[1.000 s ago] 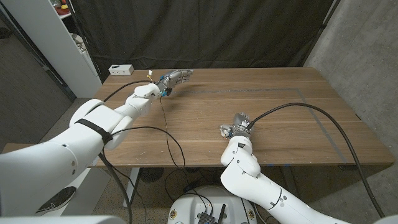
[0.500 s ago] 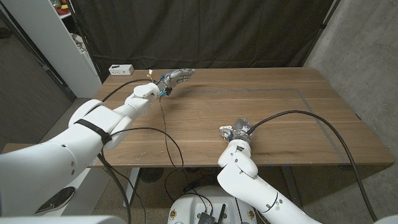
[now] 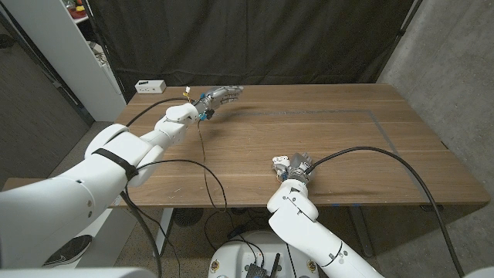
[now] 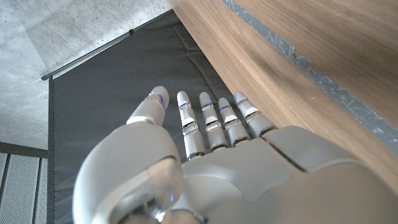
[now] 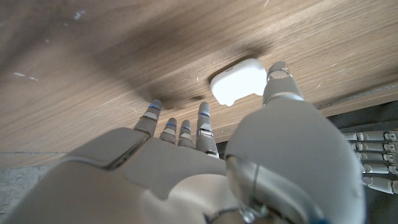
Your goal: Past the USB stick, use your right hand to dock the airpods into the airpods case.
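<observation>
Presently on record: wooden table [image 3: 340,131], dark curtain [image 3: 255,38] behind it, white cabinet [image 3: 69,54] at the far left, small white box [image 3: 150,86] on the table's far left corner. Left hand [image 3: 218,96]: raised over the far left part of the table, fingers straight, close together and extended, nothing in them; the left wrist view shows the same, the fingers [image 4: 208,121] reaching beyond the table edge toward the curtain. Right hand [image 3: 292,165]: low over the near middle of the table, mostly hidden in the head view by its own wrist and forearm; whatever lies beneath it cannot be made out there. Right wrist view: fingers [image 5: 180,127] spread apart and extended, holding nothing, thumb tip just beside a white rounded airpods case [image 5: 239,81] lying on the wood with its lid closed; contact between thumb and case cannot be determined. Airpods and USB stick: too hidden or too small to identify. Black cable [image 3: 386,147] loops across the table's right side to the right wrist
</observation>
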Robot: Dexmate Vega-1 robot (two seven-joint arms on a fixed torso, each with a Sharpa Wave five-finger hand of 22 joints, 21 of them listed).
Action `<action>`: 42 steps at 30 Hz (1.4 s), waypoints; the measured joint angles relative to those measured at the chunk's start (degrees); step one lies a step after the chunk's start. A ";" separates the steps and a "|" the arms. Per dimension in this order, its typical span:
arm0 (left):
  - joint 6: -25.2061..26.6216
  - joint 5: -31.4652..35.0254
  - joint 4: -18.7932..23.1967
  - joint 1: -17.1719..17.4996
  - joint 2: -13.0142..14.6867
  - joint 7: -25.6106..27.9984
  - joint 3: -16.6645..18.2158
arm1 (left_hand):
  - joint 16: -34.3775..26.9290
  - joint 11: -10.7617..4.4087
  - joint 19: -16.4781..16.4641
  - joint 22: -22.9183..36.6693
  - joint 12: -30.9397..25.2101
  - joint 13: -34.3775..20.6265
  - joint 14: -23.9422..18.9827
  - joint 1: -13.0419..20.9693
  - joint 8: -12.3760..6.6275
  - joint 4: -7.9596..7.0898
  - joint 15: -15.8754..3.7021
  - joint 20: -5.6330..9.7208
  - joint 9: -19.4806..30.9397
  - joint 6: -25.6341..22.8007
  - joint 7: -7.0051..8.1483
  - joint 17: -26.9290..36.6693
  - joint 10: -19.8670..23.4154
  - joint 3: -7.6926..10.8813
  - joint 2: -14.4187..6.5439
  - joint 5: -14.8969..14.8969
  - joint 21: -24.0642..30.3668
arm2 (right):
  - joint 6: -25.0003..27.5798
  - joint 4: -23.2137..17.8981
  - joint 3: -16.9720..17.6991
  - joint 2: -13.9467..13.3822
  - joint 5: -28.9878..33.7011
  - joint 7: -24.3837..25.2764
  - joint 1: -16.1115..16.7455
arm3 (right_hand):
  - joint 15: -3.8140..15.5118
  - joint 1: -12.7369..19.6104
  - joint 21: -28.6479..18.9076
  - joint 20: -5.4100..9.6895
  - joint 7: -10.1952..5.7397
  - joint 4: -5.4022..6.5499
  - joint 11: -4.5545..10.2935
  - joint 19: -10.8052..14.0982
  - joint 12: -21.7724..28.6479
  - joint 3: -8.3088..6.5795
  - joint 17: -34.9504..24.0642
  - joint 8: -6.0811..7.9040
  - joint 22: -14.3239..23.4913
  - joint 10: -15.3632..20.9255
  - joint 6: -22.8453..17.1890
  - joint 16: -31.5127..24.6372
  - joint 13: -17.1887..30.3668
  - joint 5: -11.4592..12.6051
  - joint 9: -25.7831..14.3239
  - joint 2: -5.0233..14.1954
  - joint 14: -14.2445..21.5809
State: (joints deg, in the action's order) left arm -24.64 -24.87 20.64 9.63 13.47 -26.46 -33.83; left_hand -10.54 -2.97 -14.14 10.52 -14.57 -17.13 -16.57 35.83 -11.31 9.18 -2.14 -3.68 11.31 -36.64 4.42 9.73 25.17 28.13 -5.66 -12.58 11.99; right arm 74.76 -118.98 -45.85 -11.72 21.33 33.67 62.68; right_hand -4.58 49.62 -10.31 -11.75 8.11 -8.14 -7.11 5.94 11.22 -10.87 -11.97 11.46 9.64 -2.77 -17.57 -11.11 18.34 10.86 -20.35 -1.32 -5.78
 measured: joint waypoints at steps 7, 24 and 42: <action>0.48 0.23 -0.04 -0.21 -0.24 0.22 -0.39 | 0.00 0.00 0.32 0.00 0.00 0.00 0.00 0.00 0.00 0.00 0.00 -0.31 0.00 0.00 0.00 0.00 0.00 0.00 0.00 0.00 0.00 | -2.80 2.14 0.16 0.02 -3.10 4.00 0.03 | 1.95 3.74 -0.51 1.49 -2.61 -1.33 2.05 1.48 1.27 -2.31 0.00 2.70 -0.02 2.06 -3.38 -0.83 0.00 0.80 -0.84 2.11 1.95; 1.73 0.51 -0.12 -0.48 -1.26 1.46 -1.06 | 0.00 -0.29 0.32 0.00 0.00 0.00 0.21 -0.25 0.00 -0.01 -0.22 -0.30 0.00 0.00 0.00 0.00 -0.29 0.00 0.25 0.00 0.00 | -8.61 -0.67 -0.98 -7.30 -9.06 7.49 -0.84 | 6.62 12.20 -0.55 6.25 -13.41 -1.44 8.74 4.66 3.21 -6.75 0.26 8.54 -0.09 10.03 -10.67 -2.65 -0.28 -0.01 -3.10 6.03 7.24; 1.80 -0.10 -0.08 -0.33 -1.94 1.83 -0.60 | 0.00 -0.09 0.39 0.00 0.00 0.00 0.20 -0.46 0.44 -0.25 -0.21 -0.84 0.00 0.31 0.31 0.00 -0.51 -0.24 0.46 0.00 0.00 | -13.10 -7.66 1.31 -21.56 -17.77 -3.61 -5.59 | 6.63 8.69 -1.12 7.96 -14.70 0.20 10.29 6.17 3.21 -5.41 0.10 6.48 0.05 11.38 -9.48 -3.09 -0.54 -0.45 -1.36 7.96 9.08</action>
State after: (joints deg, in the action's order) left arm -22.84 -24.97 20.56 9.30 11.54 -24.63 -34.43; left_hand -10.54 -3.06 -13.75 10.52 -14.57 -17.13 -16.36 35.37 -10.87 8.93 -2.35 -4.52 11.30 -36.33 4.73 9.73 24.66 27.89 -5.20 -12.57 11.99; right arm 61.66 -126.64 -44.54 -33.28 3.56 30.07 57.09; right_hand 2.05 58.32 -11.42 -3.78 -6.59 -7.94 3.18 12.11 14.43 -16.28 -11.87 17.94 9.70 8.61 -27.05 -14.21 17.80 10.41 -21.72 6.64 3.30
